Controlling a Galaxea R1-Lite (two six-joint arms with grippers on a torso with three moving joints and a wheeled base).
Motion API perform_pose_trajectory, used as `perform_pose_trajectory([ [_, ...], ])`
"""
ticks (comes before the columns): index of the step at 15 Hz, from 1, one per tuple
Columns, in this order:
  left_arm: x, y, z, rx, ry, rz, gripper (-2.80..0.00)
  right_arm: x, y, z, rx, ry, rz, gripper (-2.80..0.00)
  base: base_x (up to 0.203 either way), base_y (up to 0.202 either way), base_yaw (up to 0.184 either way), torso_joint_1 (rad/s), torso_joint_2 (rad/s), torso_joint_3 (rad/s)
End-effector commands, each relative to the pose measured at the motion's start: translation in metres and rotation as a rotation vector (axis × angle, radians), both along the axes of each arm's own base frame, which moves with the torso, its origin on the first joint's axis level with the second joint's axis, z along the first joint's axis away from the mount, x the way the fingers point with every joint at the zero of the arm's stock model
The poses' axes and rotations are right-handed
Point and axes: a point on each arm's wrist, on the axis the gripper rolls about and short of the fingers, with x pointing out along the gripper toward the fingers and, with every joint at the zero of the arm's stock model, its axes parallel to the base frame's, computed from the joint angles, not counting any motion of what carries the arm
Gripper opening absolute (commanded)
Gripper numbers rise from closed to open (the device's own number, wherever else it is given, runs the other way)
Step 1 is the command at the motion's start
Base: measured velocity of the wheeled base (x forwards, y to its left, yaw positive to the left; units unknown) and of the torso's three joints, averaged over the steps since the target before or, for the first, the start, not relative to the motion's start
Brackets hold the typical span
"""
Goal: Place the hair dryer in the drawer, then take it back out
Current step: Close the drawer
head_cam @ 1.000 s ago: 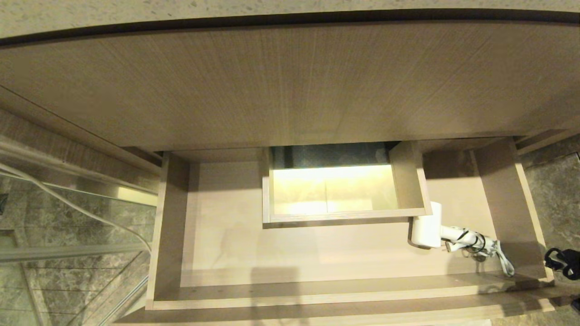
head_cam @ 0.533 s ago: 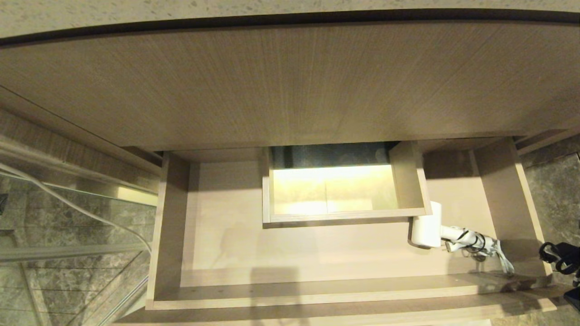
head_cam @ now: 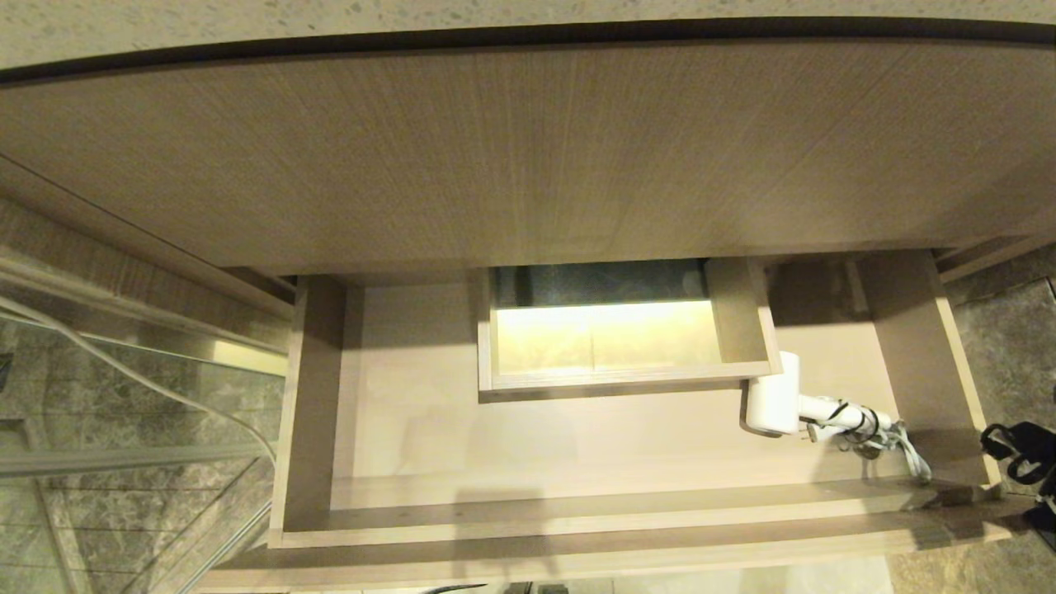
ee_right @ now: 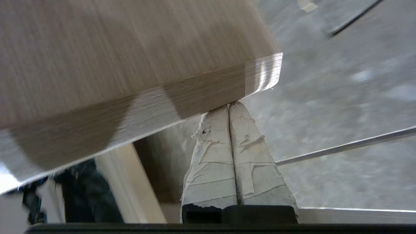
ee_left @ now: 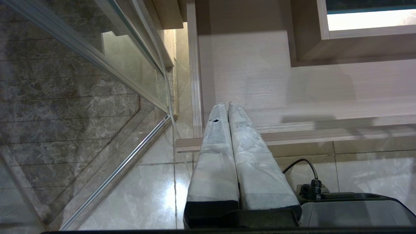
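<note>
Drawer (head_cam: 429,437) open; hair dryer (head_cam: 775,404) lies inside at its right end, cord (head_cam: 887,437) bundled beside it (barrel touching the boxed cutout (head_cam: 742,318)). Right gripper (ee_right: 229,105) fingers together against drawer front's corner. Left gripper (ee_left: 227,105) fingers together, above front edge.

Dim warm scene, glare inside the cutout (head_cam: 602,334) (right wrist view blurred).

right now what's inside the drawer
Only the hair dryer with its looped cord, lying on the drawer floor beside the boxed cutout. The rear strip under the front panel is hidden.
</note>
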Motion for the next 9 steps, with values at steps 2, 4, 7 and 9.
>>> perform_pose_trajectory([
  [2,0.000,0.000,0.000,-0.001,0.000,0.001,-2.80,0.012,0.001,0.007,-0.019,-0.079,0.029,-2.80,0.000,0.000,0.000,0.000,0.00,0.000],
  [4,0.000,0.000,0.000,-0.001,0.000,0.001,-2.80,0.022,0.003,0.013,-0.036,-0.154,0.038,-2.80,0.000,0.000,0.000,0.000,0.00,0.000],
  [7,0.000,0.000,0.000,-0.001,0.000,0.001,-2.80,0.036,0.007,0.023,-0.067,-0.227,0.064,-2.80,0.000,0.000,0.000,0.000,0.00,0.000],
  [9,0.000,0.000,0.000,-0.001,0.000,0.001,-2.80,0.044,0.011,0.029,-0.072,-0.271,0.074,-2.80,0.000,0.000,0.000,0.000,0.00,0.000],
])
